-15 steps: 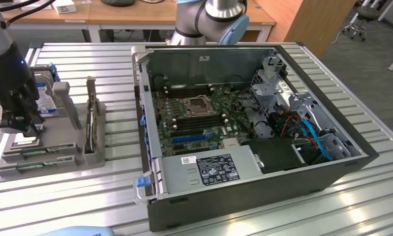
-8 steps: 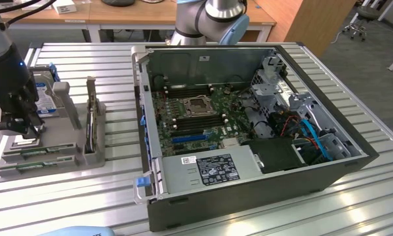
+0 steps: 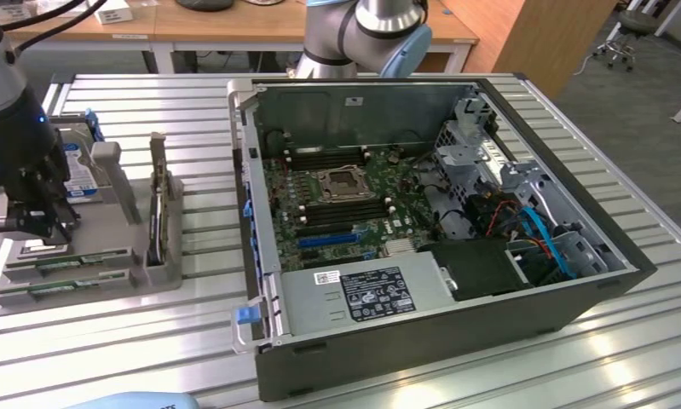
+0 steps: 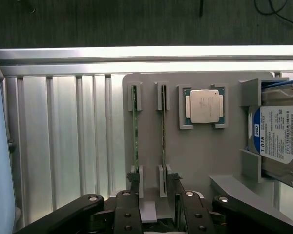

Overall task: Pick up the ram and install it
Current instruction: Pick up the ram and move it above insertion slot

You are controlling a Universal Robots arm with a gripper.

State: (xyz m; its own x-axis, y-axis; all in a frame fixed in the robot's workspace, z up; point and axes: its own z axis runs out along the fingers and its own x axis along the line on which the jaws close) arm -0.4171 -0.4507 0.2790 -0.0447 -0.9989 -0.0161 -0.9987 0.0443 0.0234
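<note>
Lighting: bright, even, from overhead. Exterior view: glare whitens the slatted aluminium table (image 3: 630, 336) at five o'clock. Around my gripper (image 4: 154, 181), shadows are soft and faint.

The tool (image 4: 153, 181) hides one end of the left ram stick (image 4: 163, 131). The picture's edge cuts off the drive (image 4: 278, 139). In the exterior view the arm (image 3: 5, 102) covers part of it; the label (image 3: 369, 294) has unreadable print.

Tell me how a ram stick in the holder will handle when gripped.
The ram sticks look thin and flat, so probably stiff and light. They stand on edge in narrow holder slots, so a sideways pull could bind or flex one. Likely fragile: bare green board.
</note>
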